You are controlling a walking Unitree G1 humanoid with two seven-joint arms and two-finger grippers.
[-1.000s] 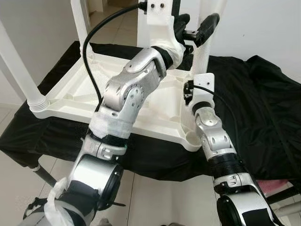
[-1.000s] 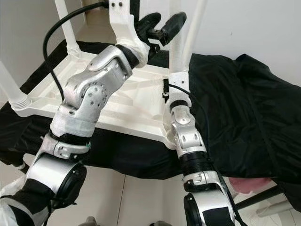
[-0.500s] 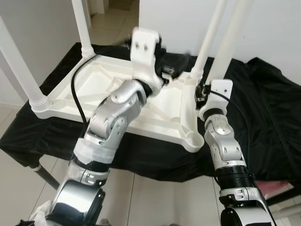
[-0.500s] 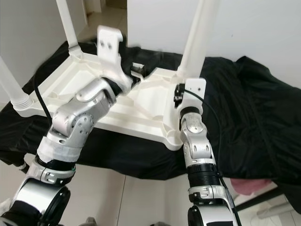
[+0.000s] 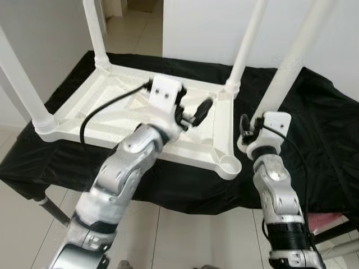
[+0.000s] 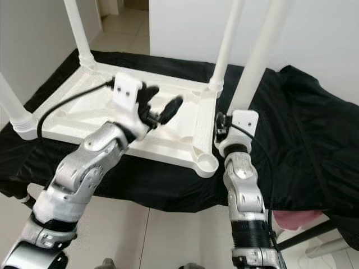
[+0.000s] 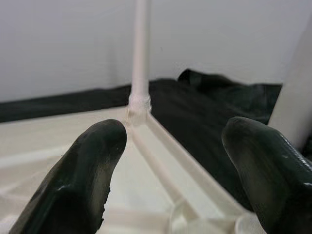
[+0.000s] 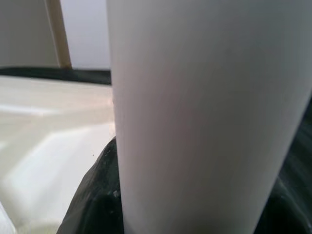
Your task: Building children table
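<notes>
The loose white leg [image 5: 291, 70] is between the right gripper's [image 5: 251, 130] fingers, and all four legs' tops are cut off.

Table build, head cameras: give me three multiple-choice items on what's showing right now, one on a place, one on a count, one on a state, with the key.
1. Where is the empty leg socket?
A. The tabletop corner nearest the right hand
B. The far left corner
C. On the floor

2. How many legs already stand in the upturned tabletop?
A. One
B. Three
C. Four

3. What is the left hand doing?
A. Gripping a leg
B. Open, holding nothing
C. Shut on the cloth

Key: 1 A, the open round socket sits at the near corner beside the right hand. 2 B, three corners carry legs. 3 B, its fingers are spread over the tabletop, while the right hand holds the loose leg.
</notes>
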